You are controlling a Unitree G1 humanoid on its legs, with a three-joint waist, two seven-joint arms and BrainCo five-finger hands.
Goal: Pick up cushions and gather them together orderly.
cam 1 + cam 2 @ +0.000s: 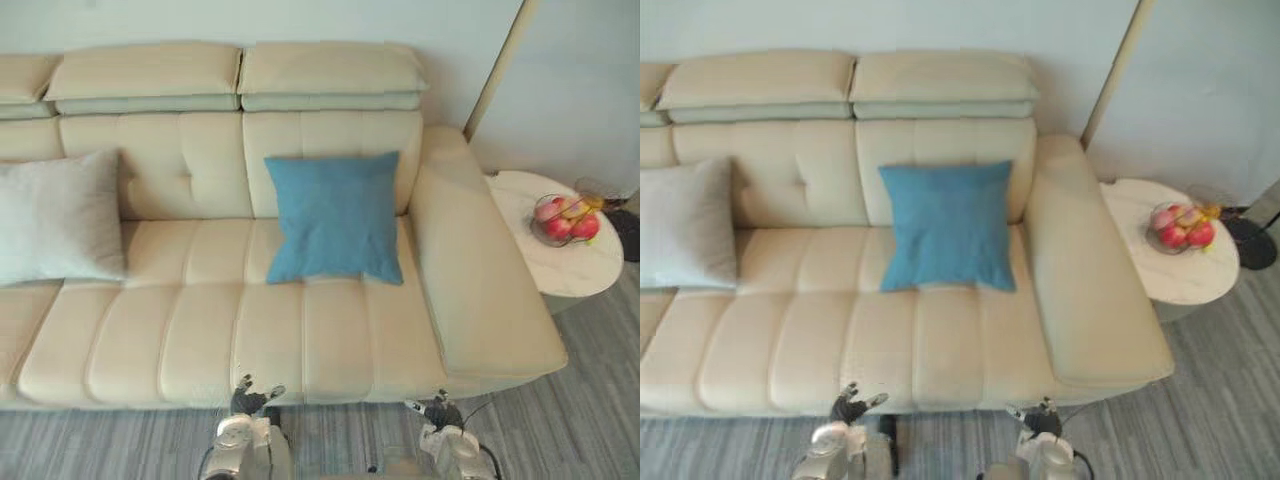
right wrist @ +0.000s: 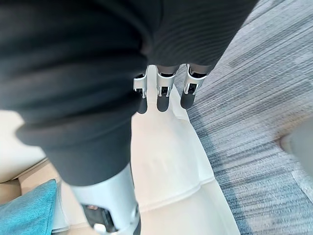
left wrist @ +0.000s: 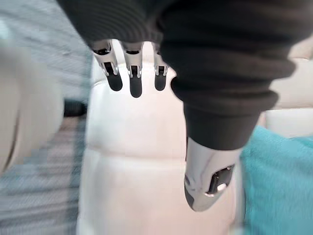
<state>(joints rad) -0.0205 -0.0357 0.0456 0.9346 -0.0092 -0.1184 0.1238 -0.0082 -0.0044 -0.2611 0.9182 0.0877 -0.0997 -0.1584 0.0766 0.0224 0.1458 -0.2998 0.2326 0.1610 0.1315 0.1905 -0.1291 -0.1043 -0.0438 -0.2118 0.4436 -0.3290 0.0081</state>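
I see the blue cushion (image 1: 335,218) upright against the cream sofa's (image 1: 200,340) backrest, with the pale grey cushion (image 1: 58,218) well apart to its left. My left hand (image 1: 252,400) and right hand (image 1: 438,410) hover at the seat's front edge, fingers straight and loose. A fruit bowl (image 1: 565,222) sits on the round side table (image 1: 575,275) beside the armrest, on grey striped carpet (image 1: 580,400).

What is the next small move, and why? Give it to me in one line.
Probably lift the right hand forward toward the blue cushion: both it and the left hand hang open and empty at the sofa's front edge, and that cushion leans nearest, well apart from the pale grey cushion at the robot's left.
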